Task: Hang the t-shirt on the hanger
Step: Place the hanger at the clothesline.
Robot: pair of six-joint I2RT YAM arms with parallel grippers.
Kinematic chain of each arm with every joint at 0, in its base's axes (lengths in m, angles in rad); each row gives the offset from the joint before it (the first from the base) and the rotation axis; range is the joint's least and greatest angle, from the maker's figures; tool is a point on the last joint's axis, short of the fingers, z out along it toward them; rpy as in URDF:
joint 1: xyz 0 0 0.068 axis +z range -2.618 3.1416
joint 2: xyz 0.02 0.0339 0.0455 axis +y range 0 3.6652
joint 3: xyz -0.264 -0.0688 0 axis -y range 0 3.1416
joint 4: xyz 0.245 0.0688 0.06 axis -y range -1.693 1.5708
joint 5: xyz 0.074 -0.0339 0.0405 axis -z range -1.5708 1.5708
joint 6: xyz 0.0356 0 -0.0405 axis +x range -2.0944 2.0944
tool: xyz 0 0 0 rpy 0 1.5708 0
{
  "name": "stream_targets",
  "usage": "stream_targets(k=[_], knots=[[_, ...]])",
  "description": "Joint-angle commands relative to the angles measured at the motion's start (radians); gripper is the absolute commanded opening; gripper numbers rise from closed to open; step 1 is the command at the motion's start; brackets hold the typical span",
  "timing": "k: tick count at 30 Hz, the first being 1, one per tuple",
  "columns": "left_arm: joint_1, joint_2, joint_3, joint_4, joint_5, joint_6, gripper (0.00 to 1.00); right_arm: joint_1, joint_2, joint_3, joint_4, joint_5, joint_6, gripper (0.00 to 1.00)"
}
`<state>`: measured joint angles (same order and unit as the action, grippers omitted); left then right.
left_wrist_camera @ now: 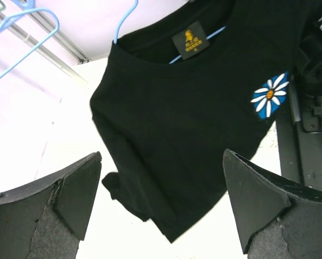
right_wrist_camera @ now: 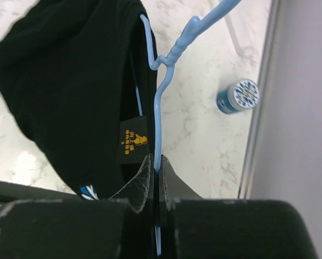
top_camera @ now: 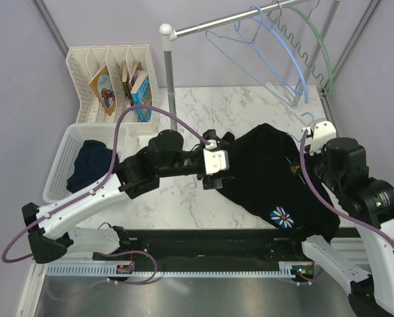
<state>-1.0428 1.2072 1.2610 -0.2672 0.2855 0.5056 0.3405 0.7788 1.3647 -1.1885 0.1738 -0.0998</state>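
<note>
Right wrist view: the right jaws are pressed together on the thin wire of the hanger [right_wrist_camera: 157, 118], which runs straight out from between them. Its stem points away from the jaws and its hook bends off to their far right. The t-shirt [right_wrist_camera: 69, 81] is draped on it, just left of the jaws, with its open neck towards them.

A black label [right_wrist_camera: 133, 137] inside the neck carries a small yellow figure and lines of yellow writing too small to read.

From the left wrist, the left jaws are spread wide with nothing between them. The shirt lies ahead of them and apart, its long axis running from the collar on the far side to the hem on the near side. A daisy print [left_wrist_camera: 270, 94] sits ahead and to the right.

From above, the left arm [top_camera: 104, 191] stretches high across the bench [top_camera: 184, 198], and the right arm [top_camera: 372, 198] is folded sharply at the elbow.
</note>
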Motion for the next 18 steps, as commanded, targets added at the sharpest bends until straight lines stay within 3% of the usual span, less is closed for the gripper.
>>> stream_targets(k=[1, 10, 16, 18], knots=[[0.000, -0.081, -0.041, 0.011, 0.014, -0.068, 0.99, -0.061, 0.057, -0.026, 0.043, 0.194, 0.040, 0.00], [0.000, -0.193, -0.129, 0.016, 0.069, -0.137, 0.99, -0.298, 0.237, 0.157, 0.107, 0.093, 0.135, 0.00], [-0.002, -0.250, -0.156, 0.011, 0.099, -0.168, 0.99, -0.693, 0.417, 0.310, 0.125, -0.316, 0.060, 0.00], [-0.002, -0.258, -0.161, 0.010, 0.099, -0.173, 0.99, -0.733, 0.470, 0.352, 0.128, -0.441, 0.017, 0.00]])
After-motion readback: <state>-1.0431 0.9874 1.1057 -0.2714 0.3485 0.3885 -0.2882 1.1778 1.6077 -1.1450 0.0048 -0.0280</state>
